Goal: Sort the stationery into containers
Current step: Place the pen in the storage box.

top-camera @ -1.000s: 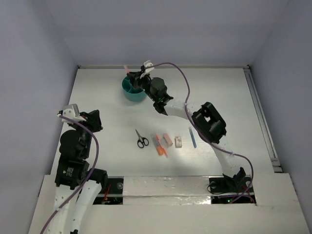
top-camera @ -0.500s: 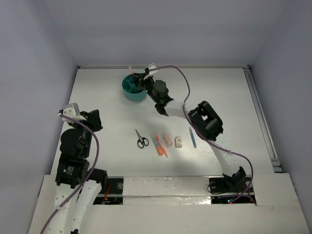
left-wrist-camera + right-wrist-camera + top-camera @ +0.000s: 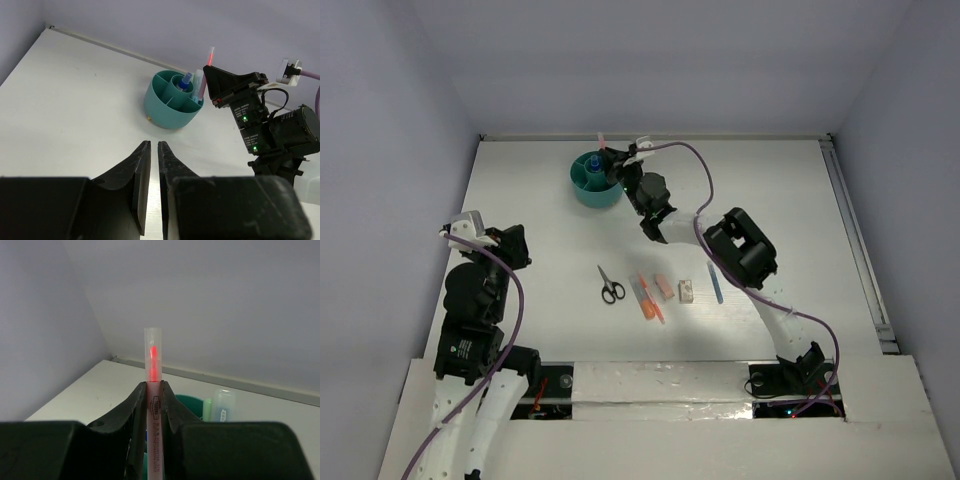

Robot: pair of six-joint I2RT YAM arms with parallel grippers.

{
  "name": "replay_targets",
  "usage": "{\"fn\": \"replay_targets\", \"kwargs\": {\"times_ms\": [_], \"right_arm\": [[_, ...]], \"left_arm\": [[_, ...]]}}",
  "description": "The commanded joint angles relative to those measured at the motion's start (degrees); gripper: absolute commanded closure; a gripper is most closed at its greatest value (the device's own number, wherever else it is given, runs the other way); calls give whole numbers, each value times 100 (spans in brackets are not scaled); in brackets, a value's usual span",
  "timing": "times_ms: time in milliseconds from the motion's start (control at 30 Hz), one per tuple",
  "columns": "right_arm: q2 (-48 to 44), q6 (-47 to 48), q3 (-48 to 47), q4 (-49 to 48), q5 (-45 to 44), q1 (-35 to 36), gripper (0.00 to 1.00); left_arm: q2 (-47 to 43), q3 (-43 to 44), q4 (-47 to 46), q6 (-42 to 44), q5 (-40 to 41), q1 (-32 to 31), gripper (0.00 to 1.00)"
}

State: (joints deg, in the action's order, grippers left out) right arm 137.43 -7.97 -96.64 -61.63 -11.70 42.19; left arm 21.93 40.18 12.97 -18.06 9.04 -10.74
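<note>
The round teal organiser [image 3: 590,185] stands at the far middle of the table and also shows in the left wrist view [image 3: 171,104]. A blue-capped bottle [image 3: 186,81] stands in its central cup. A green marker with a clear cap [image 3: 198,86] stands in a side compartment. My right gripper [image 3: 612,158] is shut on a pink highlighter [image 3: 154,390], held upright at the organiser's right rim, with its capped tip [image 3: 210,53] pointing up. My left gripper [image 3: 154,146] is slightly open and empty, high at the left [image 3: 512,246], far from the organiser.
Black-handled scissors [image 3: 610,285], an orange marker [image 3: 651,303], a pink eraser [image 3: 664,288], a white eraser [image 3: 686,291] and a blue pen [image 3: 715,282] lie in a row mid-table. The right arm stretches over the table's middle. Walls close in on three sides.
My right gripper has carried the pink highlighter to the right, from over the organiser's left part to its right rim. The left arm has not moved.
</note>
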Motion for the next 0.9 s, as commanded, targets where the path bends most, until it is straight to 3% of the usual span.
{"fn": "replay_targets", "kwargs": {"times_ms": [0, 733, 867], "right_arm": [[162, -65, -56, -666, -665, 61, 100], [557, -408, -417, -421, -1396, 122, 96], [601, -381, -321, -429, -1370, 175, 90]], "left_arm": [[22, 60, -295, 57, -16, 46, 91], [-5, 60, -304, 75, -25, 46, 91], [-40, 69, -295, 75, -25, 46, 91]]}}
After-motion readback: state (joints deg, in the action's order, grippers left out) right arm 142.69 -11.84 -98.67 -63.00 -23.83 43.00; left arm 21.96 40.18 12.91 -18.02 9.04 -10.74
